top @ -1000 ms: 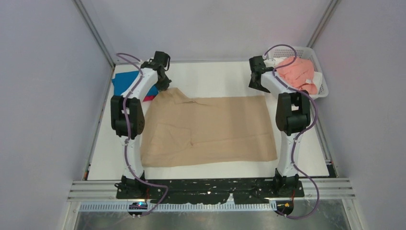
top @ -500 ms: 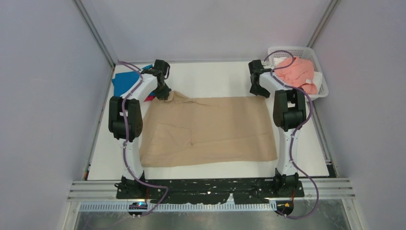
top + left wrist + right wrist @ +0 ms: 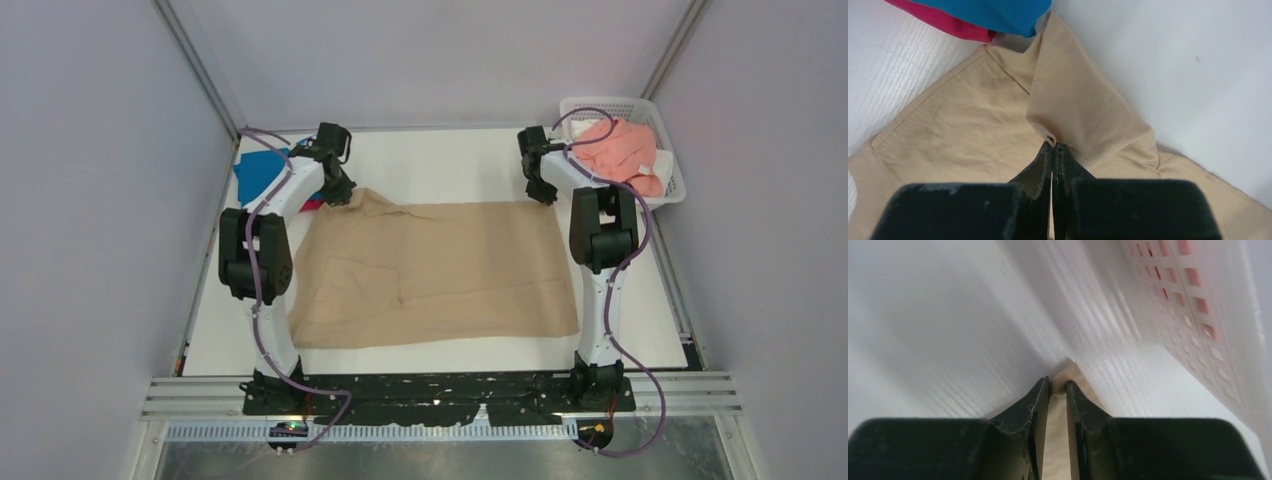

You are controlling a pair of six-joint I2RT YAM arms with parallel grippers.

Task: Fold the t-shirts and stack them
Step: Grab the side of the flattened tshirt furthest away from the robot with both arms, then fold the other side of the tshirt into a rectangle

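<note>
The tan-beige t-shirt (image 3: pixel 440 270) lies spread flat mid-table. My left gripper (image 3: pixel 340 190) is at its far left corner, shut on a raised fold of tan cloth (image 3: pixel 1083 105), as the left wrist view (image 3: pixel 1053 146) shows. My right gripper (image 3: pixel 545 192) is at the far right corner; in the right wrist view (image 3: pixel 1058 384) its jaws stand close together with the tan corner (image 3: pixel 1071 372) pinched between them. The bright blue shirt (image 3: pixel 258 172) lies over the magenta-red one (image 3: pixel 312 205) at the far left. The salmon pink shirt (image 3: pixel 625 150) lies crumpled in the basket.
The white mesh basket (image 3: pixel 672 190) stands at the far right corner, close beside my right gripper; its wall (image 3: pixel 1198 300) fills the right of the right wrist view. Grey walls enclose the table on three sides. The blue (image 3: pixel 993 10) and magenta (image 3: pixel 943 22) shirts touch the tan corner.
The right gripper has come down onto the tan shirt's far right corner. The left elbow has swung left. The right gripper has moved back and down to the corner by the basket.
</note>
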